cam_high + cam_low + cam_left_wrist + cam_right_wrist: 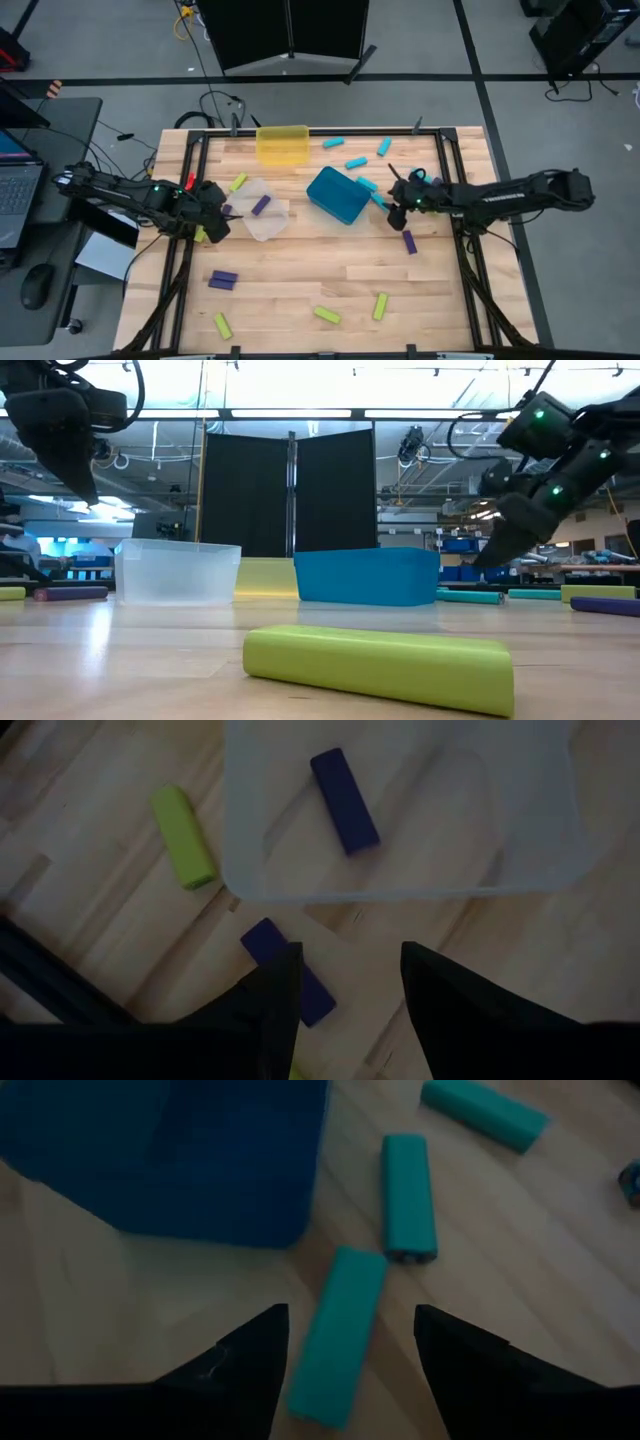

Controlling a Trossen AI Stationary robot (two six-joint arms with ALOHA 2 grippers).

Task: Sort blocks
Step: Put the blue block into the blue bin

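Observation:
Small blocks lie scattered on the wooden table (300,265). My right gripper (350,1350) hovers open just right of the teal bin (338,195), slanting down. One cyan block (338,1335) lies flat on the wood between its fingers, untouched, with another cyan block (408,1198) just beyond it. My left gripper (350,990) stands open over bare wood at the near left corner of the clear bin (265,210). That bin holds a purple block (345,800). Another purple block (285,965) lies beside one left finger, and a yellow-green block (183,837) rests farther off.
A yellow bin (282,143) stands at the far edge. More cyan blocks (357,162) lie at the far right. A purple block (409,241) is near my right gripper, another (223,280) at the near left. Yellow-green blocks (327,315) rest along the near edge, one (380,660) close to the low camera.

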